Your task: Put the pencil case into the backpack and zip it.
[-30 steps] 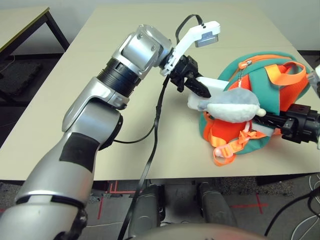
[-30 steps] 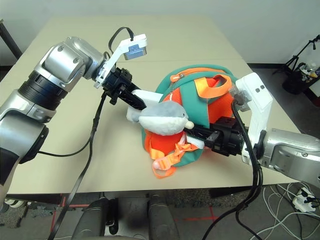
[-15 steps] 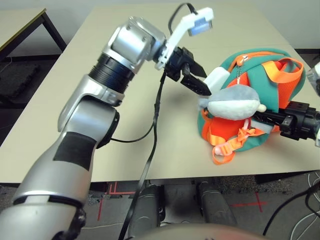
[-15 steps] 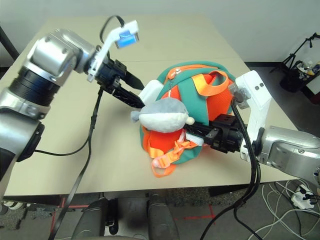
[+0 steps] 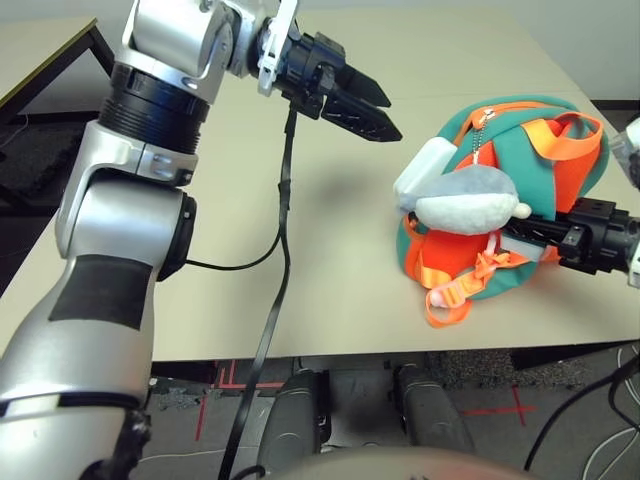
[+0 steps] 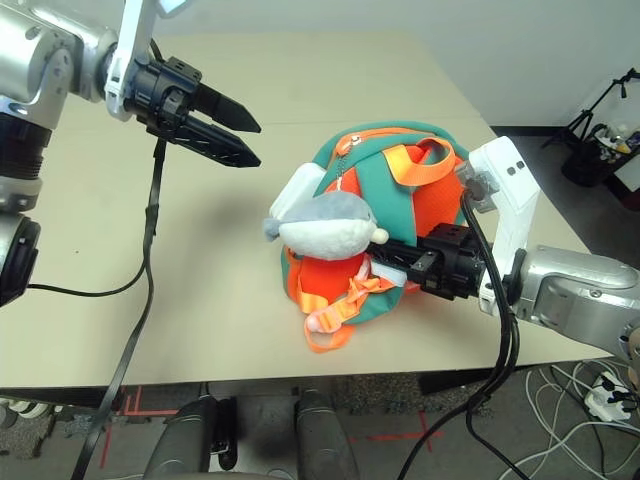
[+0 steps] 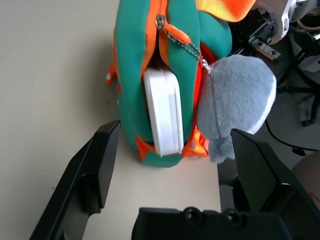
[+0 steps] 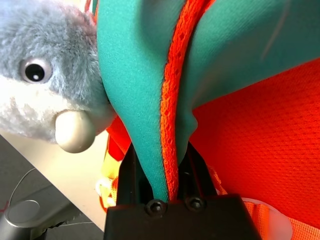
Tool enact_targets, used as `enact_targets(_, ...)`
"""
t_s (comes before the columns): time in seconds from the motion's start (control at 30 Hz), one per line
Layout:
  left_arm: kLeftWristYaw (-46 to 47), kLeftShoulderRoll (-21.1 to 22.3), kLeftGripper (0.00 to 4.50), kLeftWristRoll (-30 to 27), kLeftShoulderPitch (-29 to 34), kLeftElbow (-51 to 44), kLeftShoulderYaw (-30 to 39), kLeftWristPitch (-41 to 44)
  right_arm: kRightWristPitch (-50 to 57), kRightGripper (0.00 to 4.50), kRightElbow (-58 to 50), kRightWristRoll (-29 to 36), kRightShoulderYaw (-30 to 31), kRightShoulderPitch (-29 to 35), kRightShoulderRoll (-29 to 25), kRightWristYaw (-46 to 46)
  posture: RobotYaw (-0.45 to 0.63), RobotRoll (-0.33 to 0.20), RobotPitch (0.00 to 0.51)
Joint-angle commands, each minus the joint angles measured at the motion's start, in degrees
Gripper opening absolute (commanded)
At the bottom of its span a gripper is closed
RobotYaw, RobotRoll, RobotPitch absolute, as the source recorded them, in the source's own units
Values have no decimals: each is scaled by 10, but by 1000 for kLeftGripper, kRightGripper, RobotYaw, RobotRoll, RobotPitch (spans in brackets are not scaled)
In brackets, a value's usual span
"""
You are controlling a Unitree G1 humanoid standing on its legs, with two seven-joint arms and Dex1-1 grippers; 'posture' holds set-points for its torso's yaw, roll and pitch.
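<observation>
The teal and orange backpack (image 5: 520,170) lies on the right of the table, its grey plush shark charm (image 5: 465,205) draped over the front. The white pencil case (image 7: 165,112) sits partly inside the unzipped opening, one rounded end (image 5: 422,168) sticking out on the bag's left. My left gripper (image 5: 378,112) hangs open above the table, well left of the bag, holding nothing. My right gripper (image 8: 167,172) is shut on the backpack's teal edge with orange zipper trim, and it reaches in from the bag's right side (image 6: 440,265).
The beige table (image 5: 200,200) has free surface left of and behind the bag. A black cable (image 5: 285,230) hangs from my left arm across the table's front. A second table (image 5: 40,50) stands at the far left. Cables and a tripod (image 6: 600,130) are on the floor at right.
My left gripper let go of the pencil case, opened wide and drew back up and to the left. The case stays lodged in the bag's opening. The right gripper kept its hold.
</observation>
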Motion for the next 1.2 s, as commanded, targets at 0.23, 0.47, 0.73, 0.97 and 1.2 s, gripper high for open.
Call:
enact_targets(0.23, 36, -25, 4500, 4, -7, 45, 12, 0, 6, 192, -6, 0, 2, -4, 3, 2, -127, 0, 81)
enact_targets(0.47, 30, -18, 4500, -3, 1, 15, 6, 15, 5, 192, -6, -3, 3, -3, 4, 4, -122, 0, 73)
enact_targets(0.73, 27, -16, 4500, -10, 8, -1, 2, 21, 5, 192, -2, -12, 10, -10, 6, 10, -115, 0, 73)
enact_targets(0.97, 59, -26, 4500, -17, 3, 6, 18, 41, 7, 192, -1, -17, 15, -17, 11, 12, -110, 0, 73)
enact_targets(1.2, 59, -18, 2956, -25, 12, -17, 16, 53, 11, 192, 1, -24, 19, -25, 16, 16, -109, 0, 70)
